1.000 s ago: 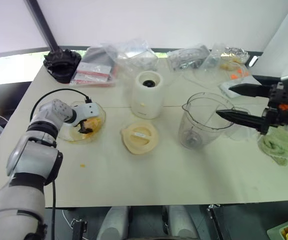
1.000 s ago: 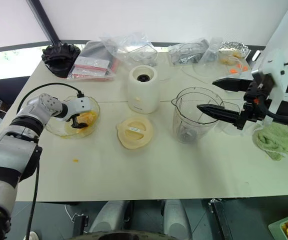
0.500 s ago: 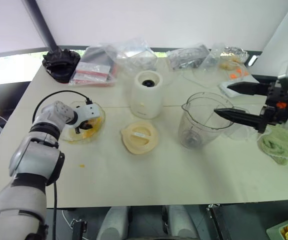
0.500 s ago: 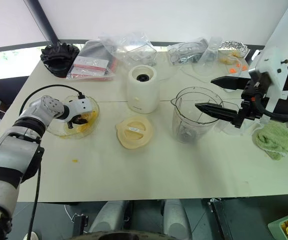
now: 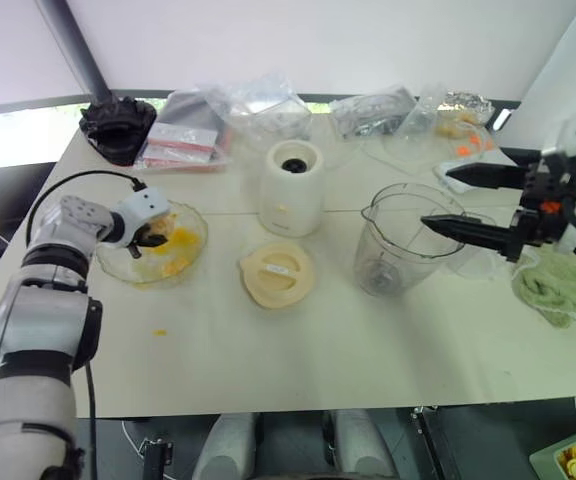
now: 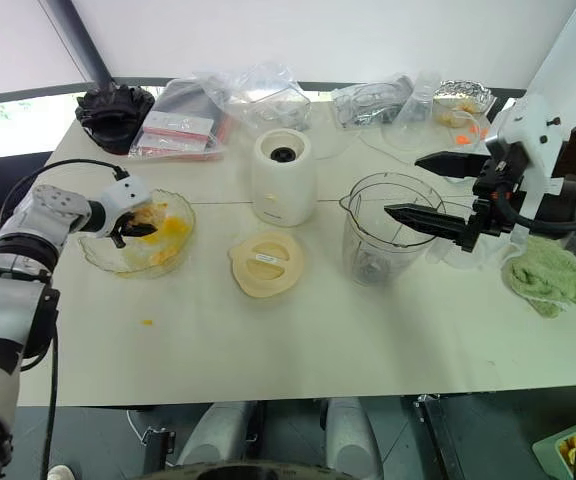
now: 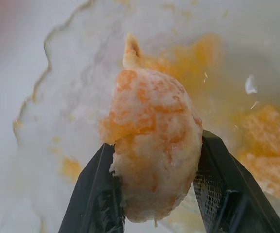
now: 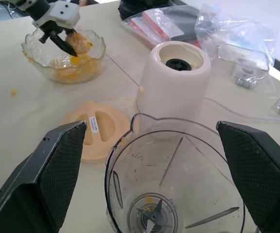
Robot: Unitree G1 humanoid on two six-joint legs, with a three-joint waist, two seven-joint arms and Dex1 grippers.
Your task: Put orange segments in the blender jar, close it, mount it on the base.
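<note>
Big cream counter [image 5: 298, 350] carries everything, white wall behind, a dark pole at the back left corner; clear bags [image 5: 258, 105] and a black ridged object [image 5: 116, 122] pushed to the far edge, probably to keep the work area free. Green cloth [image 5: 558, 290] at the right edge, likely for wiping juice.

Blender jar [image 5: 403, 240] stands upright and open, right of centre, with its blade visible at the bottom and looking nearly empty, so loading is early. Right pincer [image 5: 473, 200] has its fingers wide apart, flanking the jar's rim without touching, looks ready to steady it.

Base [image 5: 292, 187] sits mid-counter with its socket up, just left of the jar, handy for mounting later. Lid [image 5: 277, 274] lies flat in front of the base, off the jar so fruit can go in.

Crinkled clear dish [image 5: 118, 262] at the left holds the orange segments [image 5: 176, 250]. Left pincer [image 7: 154, 213] is clamped on one segment [image 7: 152, 150], held above the dish, well apart from the jar. Soft and wet, could slip or squash.

One stray orange bit [image 5: 160, 332] on the counter near the dish.
</note>
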